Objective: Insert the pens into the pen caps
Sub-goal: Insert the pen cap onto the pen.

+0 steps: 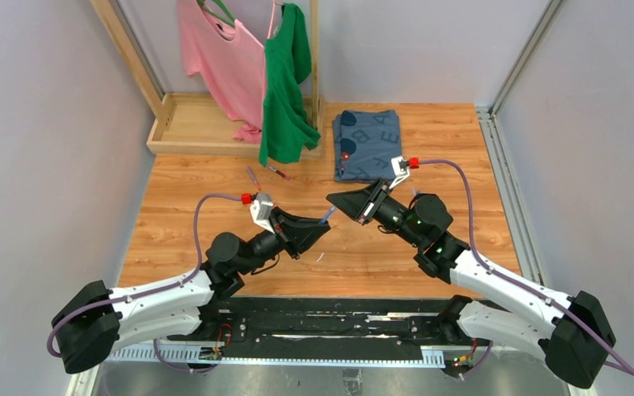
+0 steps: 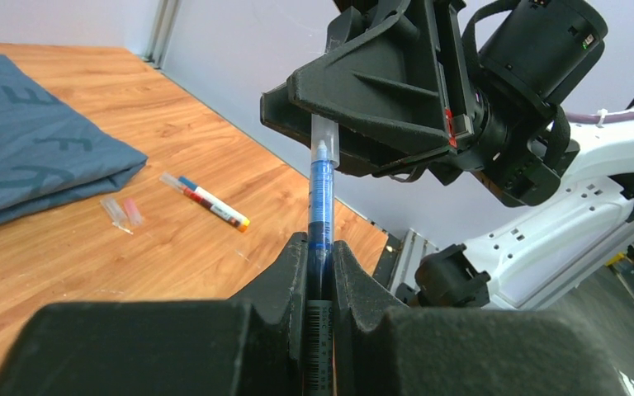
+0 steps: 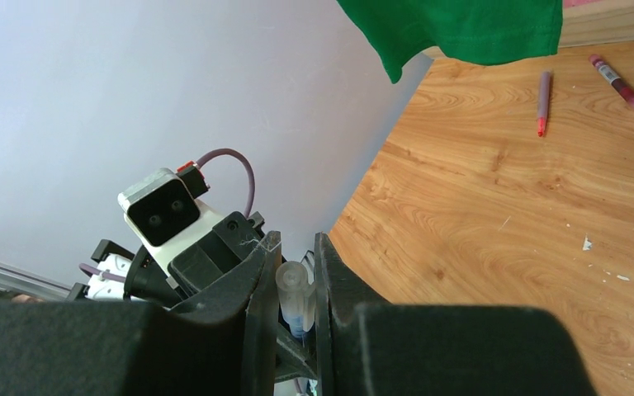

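— Blue pen [image 2: 322,206], where?
— Raised over the near middle of the tabletop [image 1: 173,206]. Left tool [image 2: 320,247] is clamped narrow on its barrel, tip meeting the clear cap [image 3: 295,289], which the right tool [image 3: 295,247] pinches, nearly closed.
— Farther out?
— White pen [image 2: 206,200] and two loose caps [image 2: 115,212] lie near the folded blue cloth [image 2: 33,140], far right. Purple pen [image 3: 542,101] and dark red pen [image 3: 619,84] lie far left, by the green shirt [image 3: 462,29].

Dark capital letters, A and E among them, on folded blue cloth [image 1: 369,142]; barcode on pen [image 2: 322,194].
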`<state>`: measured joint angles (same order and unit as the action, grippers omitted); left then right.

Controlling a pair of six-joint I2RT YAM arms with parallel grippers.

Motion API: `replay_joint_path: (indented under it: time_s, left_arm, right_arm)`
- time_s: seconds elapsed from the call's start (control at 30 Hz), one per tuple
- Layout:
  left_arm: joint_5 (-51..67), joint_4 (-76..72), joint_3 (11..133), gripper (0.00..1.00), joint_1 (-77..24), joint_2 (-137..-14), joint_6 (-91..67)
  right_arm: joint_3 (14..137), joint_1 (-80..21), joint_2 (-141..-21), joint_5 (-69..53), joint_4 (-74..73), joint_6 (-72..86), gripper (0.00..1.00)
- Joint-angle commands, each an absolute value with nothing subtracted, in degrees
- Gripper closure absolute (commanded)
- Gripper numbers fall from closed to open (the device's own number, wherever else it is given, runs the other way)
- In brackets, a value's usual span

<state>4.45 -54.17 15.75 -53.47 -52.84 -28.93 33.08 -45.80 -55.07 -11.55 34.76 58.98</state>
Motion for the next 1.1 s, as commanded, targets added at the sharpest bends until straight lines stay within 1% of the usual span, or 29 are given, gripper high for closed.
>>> replay_joint_path:
  time_s: [0.0,0.13,0.43,0.57,0.7,0.9,1.07]
  left_arm:
    - [0.2,-60.4,17.8,1.00,-53.2,-53.6,-28.0]
    - [0.5,-62.1,17.3,1.00,-53.2,-54.0,-27.5]
    - [-1.0,-61.1,16.7,1.00,-53.2,-54.1,-25.5]
    - [-0.9,-59.9,17.0,1.00,-53.2,-53.8,-25.2]
    - [0.6,-58.8,18.0,1.00,-53.2,-52.8,-25.4]
    - [4.5,-58.2,20.2,1.00,-53.2,-51.2,-26.5]
    - [6.3,-59.0,21.2,1.00,-53.2,-50.3,-28.0]
  right_arm:
    - [31.3,-46.0,-56.2,-15.2,36.3,61.5,0.99]
    - [31.1,-46.0,-57.1,-15.2,37.8,62.8,1.00]
    - [32.0,-46.0,-58.0,-17.9,41.6,65.7,0.99]
    - [33.2,-46.0,-57.8,-19.6,40.8,64.3,0.99]
    - [35.0,-46.5,-58.4,-22.3,36.7,60.4,0.99]
    - [33.5,-47.8,-61.6,-28.0,41.8,59.3,0.99]
    - [32.6,-49.0,-62.6,-29.4,43.1,58.4,0.99]
